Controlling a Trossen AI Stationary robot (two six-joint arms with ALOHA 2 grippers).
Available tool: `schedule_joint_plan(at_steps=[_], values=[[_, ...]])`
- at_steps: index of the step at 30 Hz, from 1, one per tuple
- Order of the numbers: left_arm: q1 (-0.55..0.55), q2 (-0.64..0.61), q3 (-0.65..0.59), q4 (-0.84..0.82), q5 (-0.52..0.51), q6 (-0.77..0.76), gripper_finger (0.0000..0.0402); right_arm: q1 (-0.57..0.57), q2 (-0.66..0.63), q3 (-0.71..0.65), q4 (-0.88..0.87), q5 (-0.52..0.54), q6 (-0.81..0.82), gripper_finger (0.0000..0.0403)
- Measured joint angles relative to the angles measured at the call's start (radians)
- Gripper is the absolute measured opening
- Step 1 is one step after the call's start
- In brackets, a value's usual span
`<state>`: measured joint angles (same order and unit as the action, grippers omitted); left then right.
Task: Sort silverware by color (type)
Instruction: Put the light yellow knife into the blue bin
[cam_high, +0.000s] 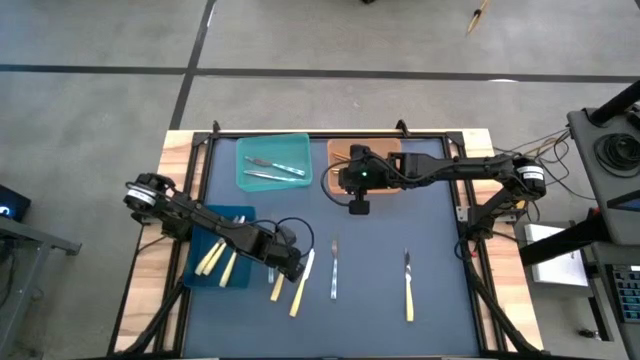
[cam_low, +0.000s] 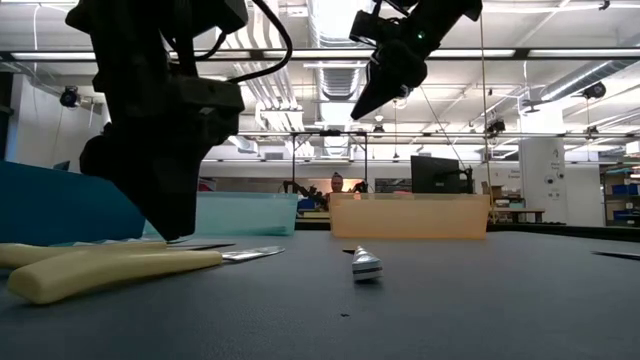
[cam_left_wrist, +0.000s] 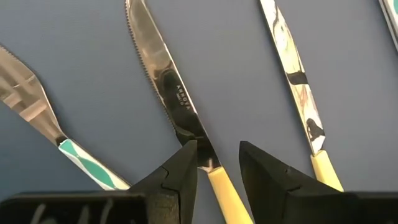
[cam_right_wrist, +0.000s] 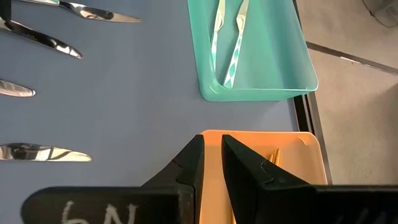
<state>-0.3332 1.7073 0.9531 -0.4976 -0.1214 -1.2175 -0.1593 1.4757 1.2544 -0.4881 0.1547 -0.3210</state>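
Straddling what is the left gripper (cam_left_wrist: 217, 149) pictured? (Editor)

A yellow-handled knife (cam_left_wrist: 186, 118) is framed between its two dark fingers, which are held apart, one on each side of the spot where blade meets handle. The knife is seen lying flat on the dark mat (cam_high: 440, 250); no squeeze on it is shown. (Captioner)

And what is shown beside that knife? (Editor)

A fork with a teal-and-white handle (cam_left_wrist: 37, 118) is laid on one side of it and a second yellow-handled piece (cam_left_wrist: 298, 93) on the other, both close to the fingers. From above, another yellow-handled knife (cam_high: 408, 288) is found alone further along the mat, toward the right arm's side. (Captioner)

How are the bins filled? (Editor)

Yellow-handled pieces (cam_high: 218, 262) are gathered in the blue bin (cam_high: 200, 275), just beside the left gripper. Two teal-handled pieces (cam_right_wrist: 227, 43) are held in the teal bin (cam_right_wrist: 261, 93) at the far edge. The orange bin (cam_right_wrist: 292, 155) is set next to it; its contents cannot be made out with certainty. (Captioner)

And the right gripper (cam_right_wrist: 212, 140)? (Editor)

It is raised above the mat at the orange bin's near edge. Only a narrow gap is left between its fingers, and nothing is carried. (Captioner)
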Motion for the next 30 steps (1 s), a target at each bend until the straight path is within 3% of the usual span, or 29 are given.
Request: schedule_joint_plan(at_steps=[7, 17, 30], values=[[0.000, 0.000, 0.000, -0.004, -0.009, -0.003, 0.0106, 0.000, 0.000, 0.000, 0.000, 0.000, 0.000, 0.0047], [0.001, 0.000, 0.000, -0.008, -0.032, -0.012, 0.0154, 0.000, 0.000, 0.000, 0.000, 0.000, 0.000, 0.0047], [0.001, 0.005, 0.000, -0.011, -0.088, -0.010, 0.0151, 0.000, 0.000, 0.000, 0.000, 0.000, 0.000, 0.0047]])
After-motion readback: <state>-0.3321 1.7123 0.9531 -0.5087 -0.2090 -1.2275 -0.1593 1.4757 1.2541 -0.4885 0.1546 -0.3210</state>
